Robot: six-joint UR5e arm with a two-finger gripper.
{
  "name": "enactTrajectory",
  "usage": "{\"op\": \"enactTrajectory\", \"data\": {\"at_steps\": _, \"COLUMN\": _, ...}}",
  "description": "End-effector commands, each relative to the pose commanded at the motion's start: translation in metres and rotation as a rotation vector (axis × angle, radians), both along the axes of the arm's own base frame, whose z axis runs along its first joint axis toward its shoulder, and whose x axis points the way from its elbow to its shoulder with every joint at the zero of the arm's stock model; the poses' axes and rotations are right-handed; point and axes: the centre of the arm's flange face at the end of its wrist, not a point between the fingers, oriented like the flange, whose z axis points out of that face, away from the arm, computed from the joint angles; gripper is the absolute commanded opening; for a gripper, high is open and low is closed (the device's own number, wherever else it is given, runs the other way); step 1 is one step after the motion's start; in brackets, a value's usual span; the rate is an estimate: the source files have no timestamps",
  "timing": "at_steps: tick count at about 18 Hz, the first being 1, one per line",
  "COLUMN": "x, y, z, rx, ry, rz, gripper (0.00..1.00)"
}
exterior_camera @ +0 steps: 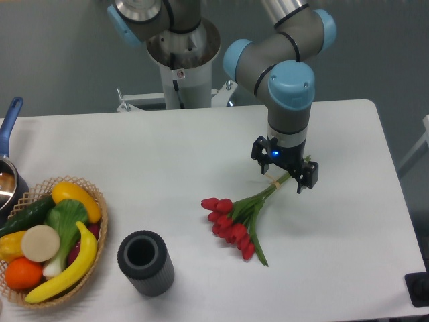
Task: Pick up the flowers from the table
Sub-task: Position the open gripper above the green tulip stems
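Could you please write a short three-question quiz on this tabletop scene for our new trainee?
1. True or false: the flowers lie inside the basket.
2. Which end of the flowers is the pincer over: A) buds, B) stem ends, C) neither?
3. What dark object stands upright just right of the basket?

Key: 1. False, they lie on the table. 2. B. 3. A ribbed black cylinder, open at the top.

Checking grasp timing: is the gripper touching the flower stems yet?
Cannot tell. The camera shows the gripper low over the flowers' stem end, but its body hides any contact or gap.
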Motion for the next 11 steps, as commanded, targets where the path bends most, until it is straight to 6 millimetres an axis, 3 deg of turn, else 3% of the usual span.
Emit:
{"op": "enactTrajectory", "data": {"at_steps": 6, "x": 0.005, "y": -0.001, "z": -0.009, "rx": 0.008, "ry": -0.023, "rz": -0.004, "gripper": 1.00}}
{"op": "enactTrajectory", "data": {"at_steps": 11, "x": 0.020, "y": -0.007, "z": -0.038, "rx": 0.004, "ry": -0.043, "rz": 0.003, "gripper": 1.00}}
